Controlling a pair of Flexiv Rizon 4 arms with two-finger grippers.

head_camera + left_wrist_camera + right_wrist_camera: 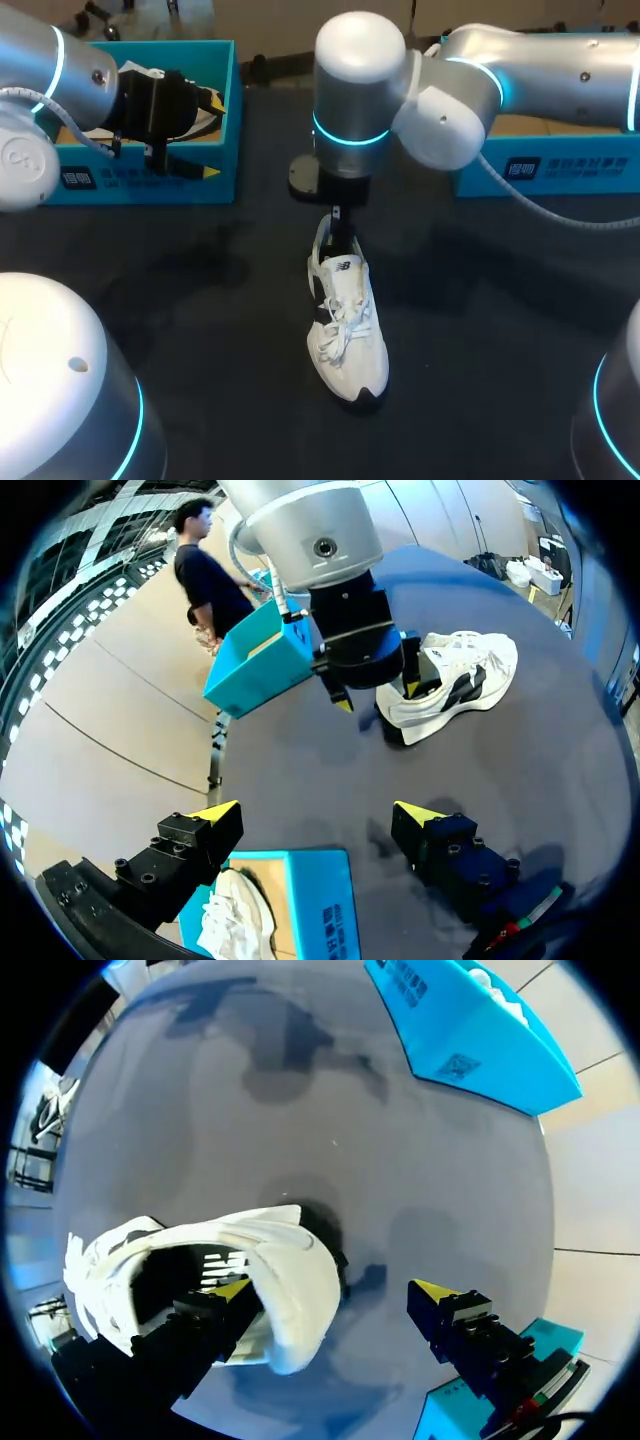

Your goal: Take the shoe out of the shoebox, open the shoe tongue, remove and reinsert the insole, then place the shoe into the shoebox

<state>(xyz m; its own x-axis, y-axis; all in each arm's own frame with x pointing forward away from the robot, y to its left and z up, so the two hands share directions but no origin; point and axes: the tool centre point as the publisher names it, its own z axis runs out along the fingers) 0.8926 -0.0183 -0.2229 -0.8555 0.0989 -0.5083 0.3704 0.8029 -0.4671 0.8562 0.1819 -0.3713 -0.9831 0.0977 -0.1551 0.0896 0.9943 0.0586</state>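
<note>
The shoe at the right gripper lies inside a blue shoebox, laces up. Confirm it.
Wrong: that shoe lies on the dark table, not in a shoebox, as the head view shows. It is at the right gripper, laces up.

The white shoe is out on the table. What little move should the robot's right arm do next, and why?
Probably close the right end effector on the shoe's heel. It is open, one finger inside the shoe's opening, the other outside behind the heel, so the heel wall sits between them. Pinching there should steady the shoe for opening the tongue.
</note>
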